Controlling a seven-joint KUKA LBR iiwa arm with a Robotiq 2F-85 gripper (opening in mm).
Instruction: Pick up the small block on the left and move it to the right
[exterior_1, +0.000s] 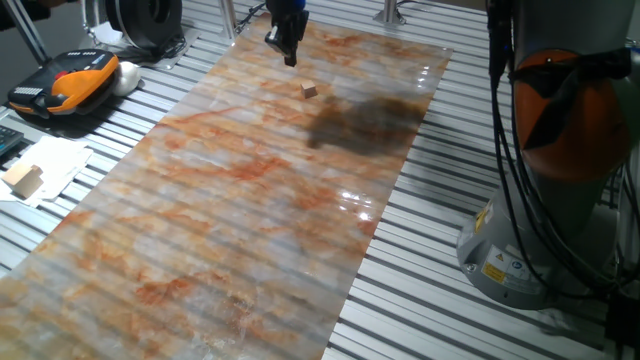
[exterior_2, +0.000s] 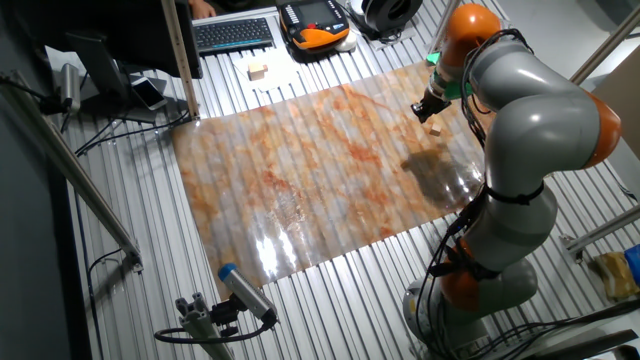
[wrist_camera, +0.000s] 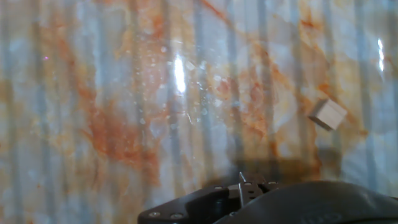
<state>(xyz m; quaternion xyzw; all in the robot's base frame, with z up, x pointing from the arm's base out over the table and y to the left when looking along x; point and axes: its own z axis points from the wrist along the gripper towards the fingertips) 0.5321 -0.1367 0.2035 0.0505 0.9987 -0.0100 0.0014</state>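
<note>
Fingertips are the hardest thing to make out here: in the hand view only a dark slab of the gripper's (wrist_camera: 249, 190) housing fills the bottom edge, its fingers cut off, so I cannot tell whether they are spread or pressed together. From one fixed view the gripper (exterior_1: 287, 45) is a dark shape hanging above the far end of the marbled sheet (exterior_1: 220, 220), its upper part cut off by the frame, and it is too small there to read the fingers. The other fixed view shows it (exterior_2: 428, 108) at the end of the grey and orange arm (exterior_2: 520, 110), and again the tips blur into one dark blob. Nothing appears to be held between them. The small block (exterior_1: 308, 90) is a tiny light-tan wooden cube with plain faces, lying on the sheet just beside the gripper and apart from it, next to a dark shadow. In the other fixed view the cube (exterior_2: 435, 129) sits just below the gripper near the sheet's edge by the arm. In the hand view it (wrist_camera: 328, 114) lies toward the right side, turned corner-on, pale against the orange veining. Only the fixed views show the surroundings: a larger pale wooden block (exterior_1: 24, 180) on white paper (exterior_1: 55, 165), an orange and black handheld pendant (exterior_1: 70, 82), and a keyboard (exterior_2: 233, 34).
</note>
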